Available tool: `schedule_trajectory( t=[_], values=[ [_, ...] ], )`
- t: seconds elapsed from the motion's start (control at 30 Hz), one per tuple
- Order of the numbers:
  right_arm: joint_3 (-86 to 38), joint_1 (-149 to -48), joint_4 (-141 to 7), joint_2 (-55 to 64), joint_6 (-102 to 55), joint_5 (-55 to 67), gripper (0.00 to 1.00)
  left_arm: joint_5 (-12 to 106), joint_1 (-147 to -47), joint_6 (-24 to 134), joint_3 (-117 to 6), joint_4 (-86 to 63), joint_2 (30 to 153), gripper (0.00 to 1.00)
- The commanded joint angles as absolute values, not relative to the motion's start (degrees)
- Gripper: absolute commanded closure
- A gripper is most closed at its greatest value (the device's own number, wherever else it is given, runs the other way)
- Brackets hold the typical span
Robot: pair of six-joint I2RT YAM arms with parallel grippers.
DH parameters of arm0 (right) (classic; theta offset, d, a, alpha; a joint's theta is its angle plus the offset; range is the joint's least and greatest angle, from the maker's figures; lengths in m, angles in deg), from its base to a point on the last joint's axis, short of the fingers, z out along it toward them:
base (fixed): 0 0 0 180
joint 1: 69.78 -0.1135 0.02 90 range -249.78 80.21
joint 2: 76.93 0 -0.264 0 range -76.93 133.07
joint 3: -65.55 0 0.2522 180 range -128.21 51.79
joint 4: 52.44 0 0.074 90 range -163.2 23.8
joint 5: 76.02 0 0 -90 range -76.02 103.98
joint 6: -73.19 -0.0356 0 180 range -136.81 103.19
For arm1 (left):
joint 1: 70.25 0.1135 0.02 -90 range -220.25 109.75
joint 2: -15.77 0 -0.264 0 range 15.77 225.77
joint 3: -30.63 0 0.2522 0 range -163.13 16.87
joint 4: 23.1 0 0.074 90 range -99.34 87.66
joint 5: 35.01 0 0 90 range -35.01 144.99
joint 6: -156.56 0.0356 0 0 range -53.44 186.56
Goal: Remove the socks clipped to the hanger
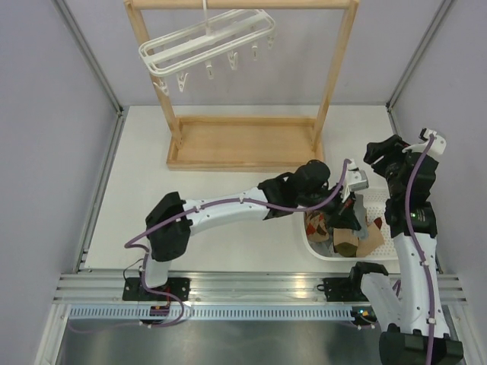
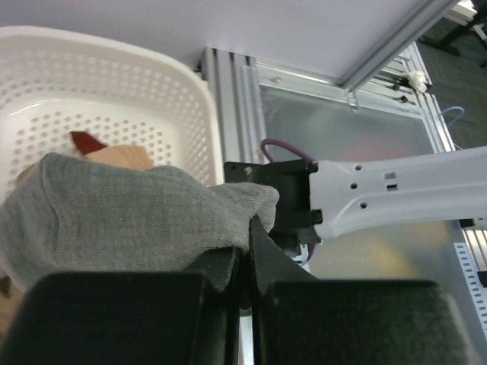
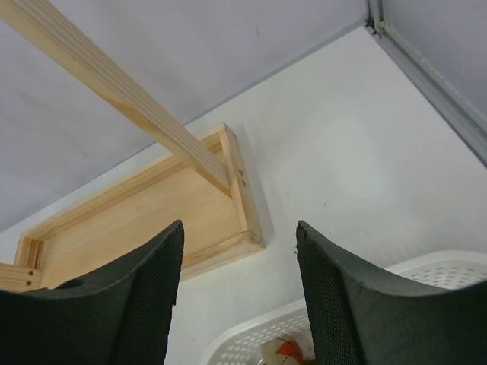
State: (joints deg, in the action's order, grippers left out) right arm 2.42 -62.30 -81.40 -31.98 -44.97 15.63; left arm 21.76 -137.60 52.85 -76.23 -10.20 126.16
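Over the white basket (image 2: 137,99) at the right of the desk (image 1: 228,220), your left tool (image 2: 247,262) is clamped on the edge of a grey sock (image 2: 129,205). The sock drapes above the inside of the basket, just over the brown and red socks (image 1: 346,239) lying there. Your right tool (image 3: 240,289) has its jaws apart with nothing between them. It sits above the basket's far rim and faces the base of the wooden rack (image 3: 152,236).

Look up at the hanger (image 1: 205,42). It hangs tilted from the rack's top bar, and each of its clips (image 1: 209,70) that shows in the overhead view dangles bare. I judge the unclipping finished, or very nearly. What is left is small: let the grey sock drop into the basket. Clips on the hanger's far side are hard to make out, so check them before you call it done.
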Motion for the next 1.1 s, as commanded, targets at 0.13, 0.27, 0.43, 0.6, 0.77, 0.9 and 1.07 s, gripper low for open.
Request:
schedule_trajectory(
  t=[0.13,0.27,0.43,0.6,0.77,0.9,1.07],
  values=[
    [-4.2,-61.4,-88.3,-38.3,-41.9,22.1,0.33,17.6,-139.9,54.6,-88.6,-10.4,133.1,0.98],
    [-5.3,-61.3,-90.0,-39.9,-40.8,24.0,0.32,18.2,-140.0,54.5,-89.7,-10.8,135.6,0.98],
    [-6.3,-61.4,-91.9,-41.2,-39.7,24.8,0.31,22.2,-140.0,55.6,-90.7,-9.9,137.1,0.67],
    [-6.7,-61.3,-92.7,-41.5,-39.7,24.8,0.31,26.9,-140.1,55.7,-91.1,-7.6,137.9,0.00],
    [-6.5,-61.3,-93.3,-41.8,-39.5,24.4,0.31,38.0,-140.0,57.9,-86.9,-6.4,134.0,0.00],
    [-5.3,-61.3,-93.1,-42.1,-39.6,23.9,0.31,49.8,-140.0,59.5,-79.7,-6.5,127.5,0.00],
    [-1.8,-61.3,-92.4,-42.2,-39.7,22.6,0.30,67.6,-139.2,58.7,-65.3,-6.9,116.5,0.00]
  ],
)
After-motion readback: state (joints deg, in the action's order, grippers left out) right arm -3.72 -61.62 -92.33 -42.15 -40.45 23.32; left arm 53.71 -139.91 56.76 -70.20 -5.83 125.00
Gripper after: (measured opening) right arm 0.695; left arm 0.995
